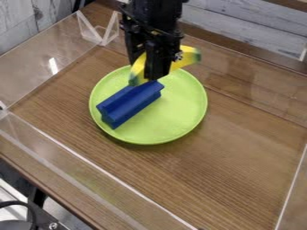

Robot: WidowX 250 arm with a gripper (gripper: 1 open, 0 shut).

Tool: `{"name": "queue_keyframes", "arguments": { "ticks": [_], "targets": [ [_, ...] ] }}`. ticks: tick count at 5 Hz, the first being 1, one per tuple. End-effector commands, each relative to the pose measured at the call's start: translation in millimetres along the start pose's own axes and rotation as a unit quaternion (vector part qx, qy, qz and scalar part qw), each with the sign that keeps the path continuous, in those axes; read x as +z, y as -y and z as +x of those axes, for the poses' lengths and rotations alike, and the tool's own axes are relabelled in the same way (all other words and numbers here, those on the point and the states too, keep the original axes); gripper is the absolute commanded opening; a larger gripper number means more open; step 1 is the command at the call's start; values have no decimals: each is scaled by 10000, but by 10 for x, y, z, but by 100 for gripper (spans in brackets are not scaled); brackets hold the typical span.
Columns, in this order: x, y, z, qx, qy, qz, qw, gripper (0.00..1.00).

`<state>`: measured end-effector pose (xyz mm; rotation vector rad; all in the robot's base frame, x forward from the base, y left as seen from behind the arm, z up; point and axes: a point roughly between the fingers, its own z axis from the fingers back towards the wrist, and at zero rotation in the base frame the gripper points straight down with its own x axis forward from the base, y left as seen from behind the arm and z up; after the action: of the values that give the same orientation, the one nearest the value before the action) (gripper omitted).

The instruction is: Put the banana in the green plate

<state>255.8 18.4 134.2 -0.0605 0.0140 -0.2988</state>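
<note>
Blue ridged block (128,101) lies on the left half of the green plate (180,121), which sits on the wooden table (240,171). Just behind the block, the black gripper (153,74) points straight down, clenched on the banana (177,59) above the plate's upper rim. It looks like the placing step; next comes lowering and letting go.

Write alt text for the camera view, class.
A black gripper holds a yellow banana just above the far edge of a green plate. A blue block lies on the plate, on a wooden table.
</note>
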Motion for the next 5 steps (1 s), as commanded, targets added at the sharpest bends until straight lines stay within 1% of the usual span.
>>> {"name": "queue_keyframes", "arguments": {
  "ticks": [1,3,5],
  "targets": [
    [91,-21,102,17,222,126,9997,0],
    [27,-26,145,122,190,129,9997,0],
    [8,-27,184,192,189,123,9996,0]
  ]
}}
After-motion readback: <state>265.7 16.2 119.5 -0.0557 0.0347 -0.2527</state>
